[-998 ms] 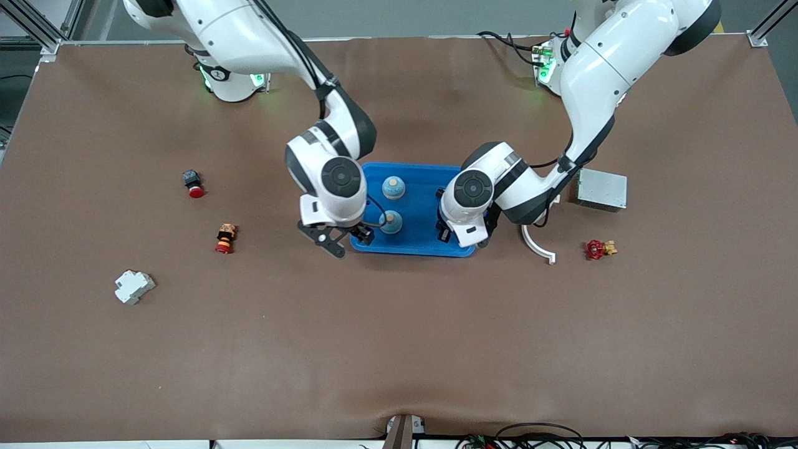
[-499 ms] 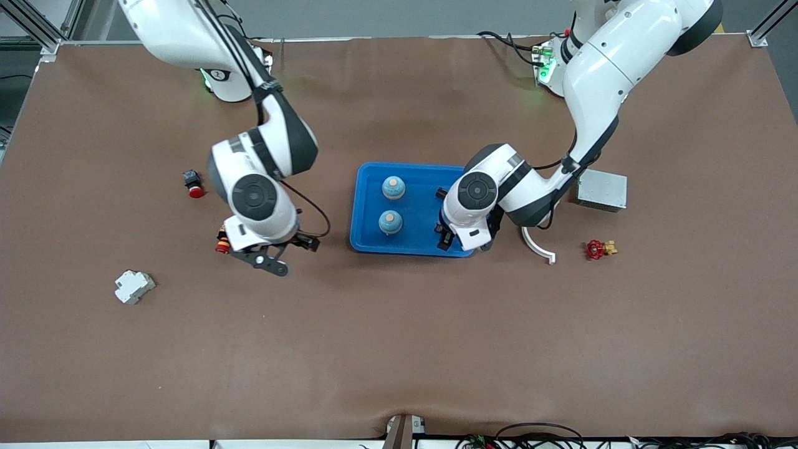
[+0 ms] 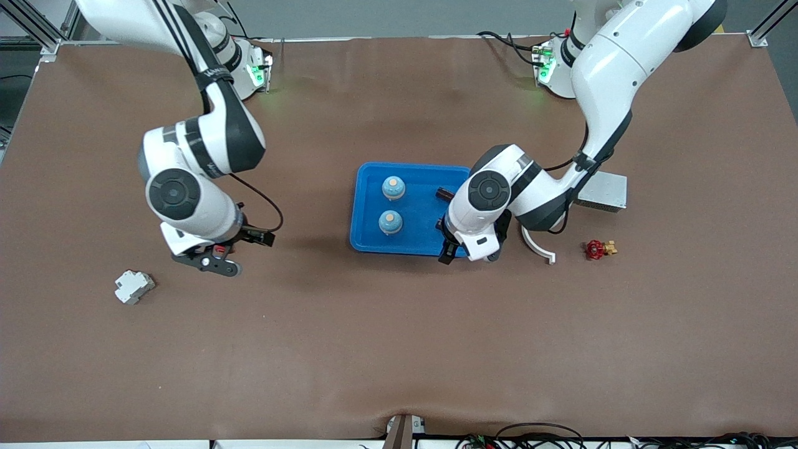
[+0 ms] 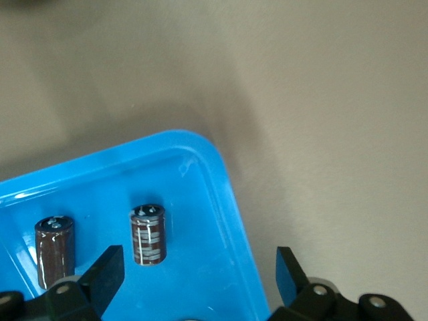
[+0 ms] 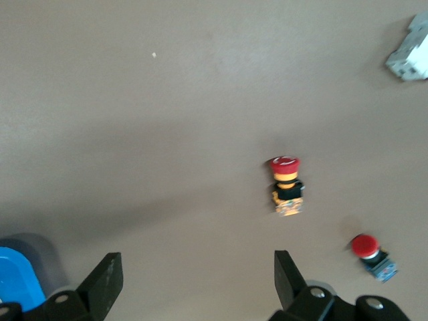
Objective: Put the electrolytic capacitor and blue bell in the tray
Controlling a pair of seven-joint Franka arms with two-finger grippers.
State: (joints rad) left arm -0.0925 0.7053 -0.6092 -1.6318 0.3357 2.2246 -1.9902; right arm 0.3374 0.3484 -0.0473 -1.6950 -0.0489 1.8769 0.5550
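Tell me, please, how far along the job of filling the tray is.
Looks done: two blue bells and two capacitors stand in the tray. In hand: nothing; the open left end effector hovers over the tray's edge, the open right end effector over bare table. Left: apparently nothing.

Both arms: glossy white shells with black bands at the joints. Each wrist end carries 1 round grey cap with a dark centre. Right arm [image 3: 187,149]: thin black cable looping from forearm to wrist, black strap near the elbow. Left arm [image 3: 598,68]: black cable along the forearm. Bases lit green, with black wiring at the left base. Gripper fingers [image 4: 100,277] are black, wedge-shaped, on black mounts with 4 silver screw heads visible per wrist view
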